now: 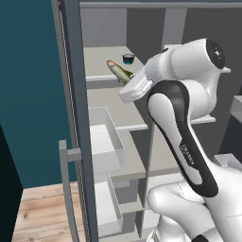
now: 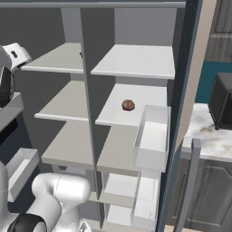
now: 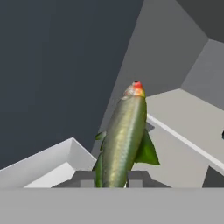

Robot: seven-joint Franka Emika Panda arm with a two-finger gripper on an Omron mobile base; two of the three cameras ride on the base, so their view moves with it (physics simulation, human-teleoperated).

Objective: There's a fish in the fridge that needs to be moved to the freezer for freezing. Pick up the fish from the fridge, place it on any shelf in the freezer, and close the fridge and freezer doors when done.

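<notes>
A deep teal wall (image 1: pixel 33 94) stands beside pale wooden plank flooring (image 1: pixel 40 212). On the other side lies a marbled white countertop (image 2: pixel 213 136) — a dark boxy appliance (image 2: pixel 222 106) on top, dark panelled cabinets (image 2: pixel 213 195) beneath.

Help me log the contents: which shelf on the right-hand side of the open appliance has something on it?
The second shelf from the top in the right base view: a small brown round item sits on it; the top shelf above is bare.

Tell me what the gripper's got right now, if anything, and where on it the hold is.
The gripper is shut on the fish, clamped at the tail end of its body; the red-tipped head points away from the hand.
</notes>
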